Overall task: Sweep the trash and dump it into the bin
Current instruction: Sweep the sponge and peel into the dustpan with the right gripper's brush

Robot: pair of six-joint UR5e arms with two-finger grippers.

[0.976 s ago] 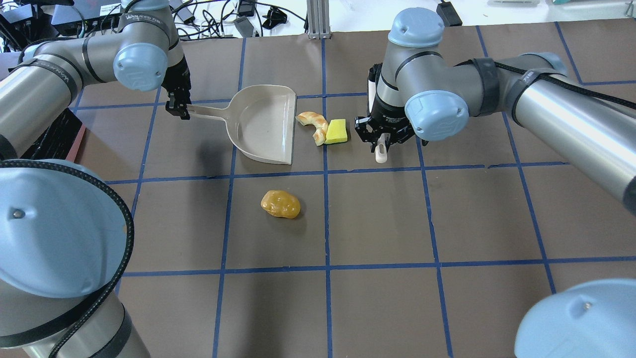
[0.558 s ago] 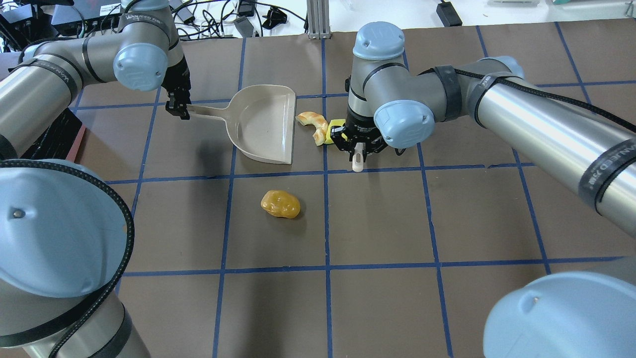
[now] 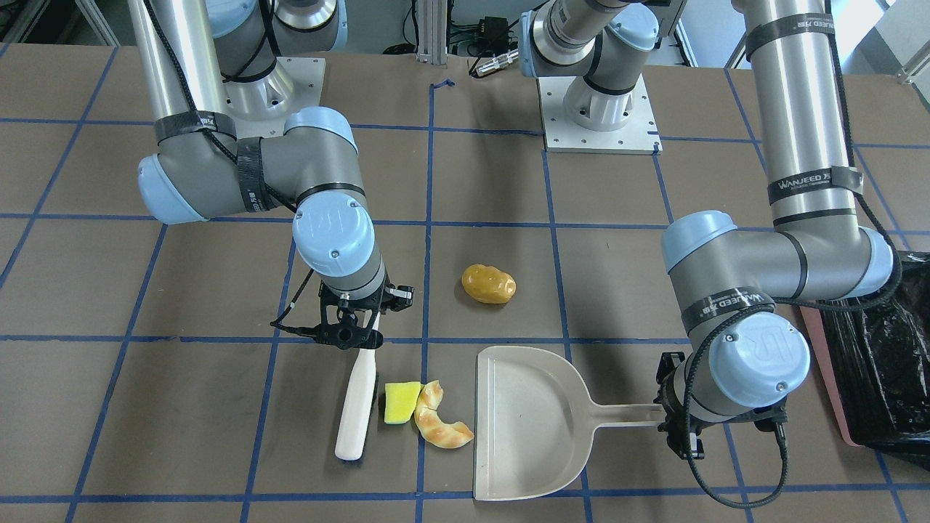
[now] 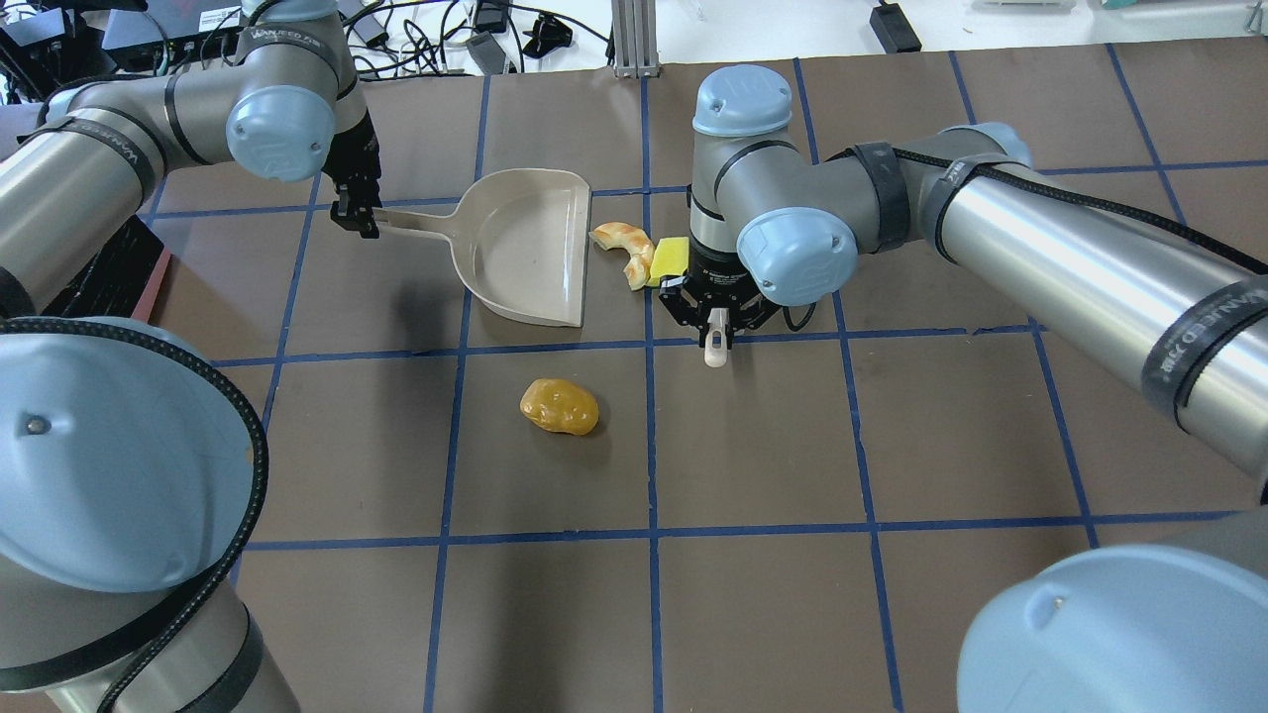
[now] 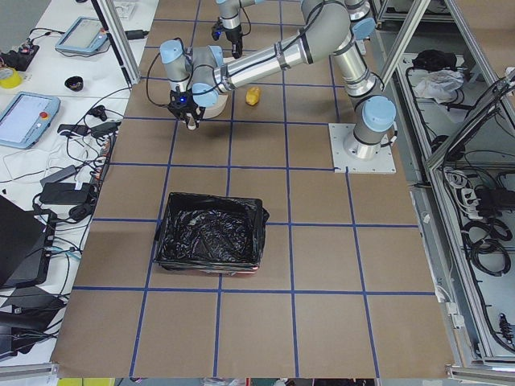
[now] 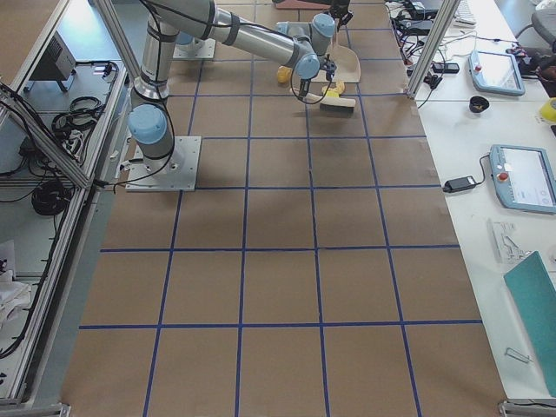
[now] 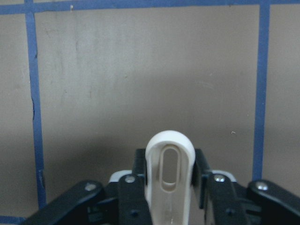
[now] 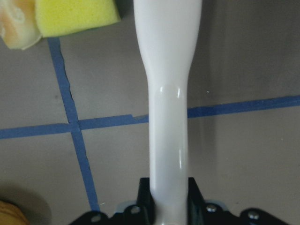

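Right tool [image 3: 354, 335] is clenched on the white handle of a brush [image 3: 356, 407]. A second ago it sat farther out to the robot's right, clear of the trash. It has since moved in toward the dustpan [image 3: 530, 428], then edged a bit back toward the robot's side. In the overhead view the wrist now hides only one edge of the yellow sponge [image 4: 672, 255]; 0.6 s ago it hid most of it.

The brush lies just beside the sponge, on the side away from the dustpan; contact can't be made out. Sponge touches the croissant [image 3: 442, 425], and the croissant sits just off the dustpan's open lip. Neither has shifted across the frames. The roll [image 3: 488, 283] is alone on the surface [image 3: 145, 407], well apart from the other two and nearer the robot, same spot as before.

Left tool [image 3: 672, 418] is clamped on the end of the dustpan handle, unchanged. Dustpan is flat on the surface, nothing in it, same place.

The bin [image 5: 211, 240], with its black bag, stands on the robot's left, well away from the dustpan, with no trash visible inside.
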